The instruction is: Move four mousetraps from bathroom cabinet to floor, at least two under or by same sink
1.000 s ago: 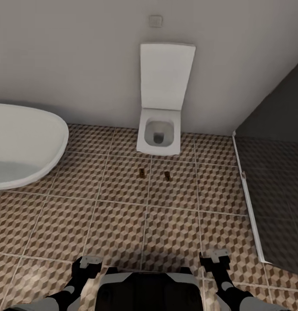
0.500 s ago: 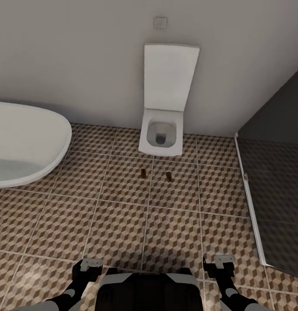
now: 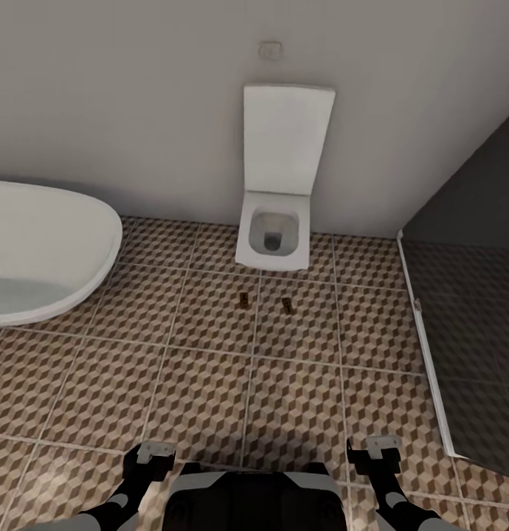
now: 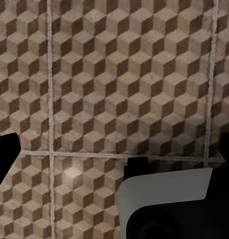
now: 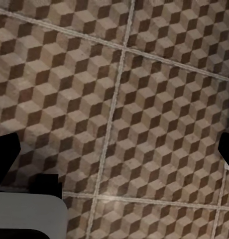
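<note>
**Inspector:** Left gripper [image 3: 153, 451] and right gripper [image 3: 374, 445] hung low over the floor [image 3: 299, 413], either side of the trunk. Each wrist view caught dark fingertips at the frame edges, spread wide, nothing between them.

**Clerk:** And the traps?

**Inspector:** Two were seen from the head view: one trap [image 3: 244, 299] and a second trap [image 3: 287, 304], small flat brown boards lying near each other on the tiles, just in front of the toilet [image 3: 273, 237]. Detail on them was too small to read.

**Clerk:** Surfaces?

**Inspector:** Square tiles in a brown, beige and white cube pattern, pale grout. Toilet white, square-edged, lid raised against a plain wall. Tub [image 3: 40, 251] white, rounded, smooth. Shower floor [image 3: 468, 332] dark, behind a pale sill.

**Clerk:** Wrist views?

**Inspector:** Close tile grain and grout lines [image 4: 50, 99], plus a pale corner of the robot's body [image 4: 164, 194]; the head view alone gave the fixtures and traps.
</note>
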Motion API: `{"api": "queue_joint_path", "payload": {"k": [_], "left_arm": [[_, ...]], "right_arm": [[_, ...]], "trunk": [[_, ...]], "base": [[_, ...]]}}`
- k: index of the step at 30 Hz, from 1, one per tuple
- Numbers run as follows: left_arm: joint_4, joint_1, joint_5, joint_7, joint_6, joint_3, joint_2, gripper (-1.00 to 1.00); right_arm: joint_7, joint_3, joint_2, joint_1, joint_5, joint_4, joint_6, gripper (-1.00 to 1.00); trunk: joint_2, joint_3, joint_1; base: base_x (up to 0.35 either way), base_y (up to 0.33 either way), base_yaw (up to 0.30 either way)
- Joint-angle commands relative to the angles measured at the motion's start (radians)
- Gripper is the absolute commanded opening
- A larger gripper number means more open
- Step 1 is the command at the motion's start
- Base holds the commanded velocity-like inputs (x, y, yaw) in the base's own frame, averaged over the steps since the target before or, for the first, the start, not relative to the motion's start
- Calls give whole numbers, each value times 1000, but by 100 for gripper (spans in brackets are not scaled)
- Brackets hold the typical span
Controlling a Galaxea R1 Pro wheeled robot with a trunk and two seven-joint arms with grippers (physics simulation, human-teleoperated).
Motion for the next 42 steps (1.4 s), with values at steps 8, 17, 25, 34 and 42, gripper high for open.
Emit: {"api": "queue_joint_path", "payload": {"k": [8,17,25,34,42], "left_arm": [[4,-1,7,2,-6,-9,-1,100],[4,-1,7,2,-6,-9,-1,100],[4,-1,7,2,-6,-8,-1,100],[5,-1,7,2,-5,-9,-2,100],[5,-1,7,2,-4,-9,-3,100]], "right_arm": [[-3,9,1,2,-7,0,-2,100],[-3,9,1,4,-7,0,-2,100],[-3,9,1,6,-7,0,-2,100],[-3,9,1,6,-7,0,-2,100],[-3,9,1,6,-7,0,-2,100]], "trunk": [[-1,12,1],[-1,26,1],[-1,39,1],[-1,54,1],[-1,67,1]], "base": [[0,0,-76],[0,0,-83],[0,0,-87],[0,0,-87],[0,0,-82]]}}
